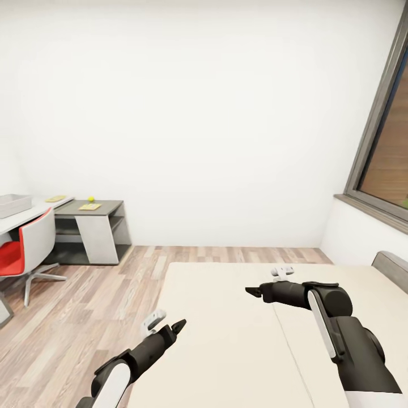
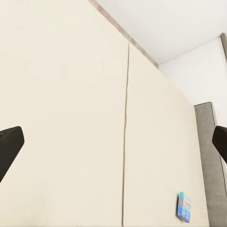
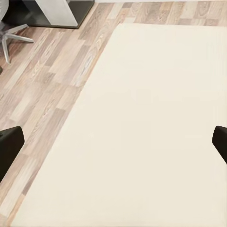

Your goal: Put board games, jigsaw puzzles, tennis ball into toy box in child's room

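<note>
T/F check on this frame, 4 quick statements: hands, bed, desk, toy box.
1. Both hands, left hand and right hand, hold nothing. True.
2. The tennis ball lies on the bed. False: it sits on the table's dark wing.
3. A red-seated chair stands at the table. True.
4. The toy box sits on the floor. False: it rests on the light tabletop.

A small blue board game (image 2: 184, 207) lay flat on the beige bed (image 1: 238, 340) near its grey headboard, while the grey toy box (image 1: 12, 205), two jigsaw puzzles (image 1: 89, 207) and a tennis ball (image 1: 90, 199) rested on the table (image 1: 34, 212).
</note>
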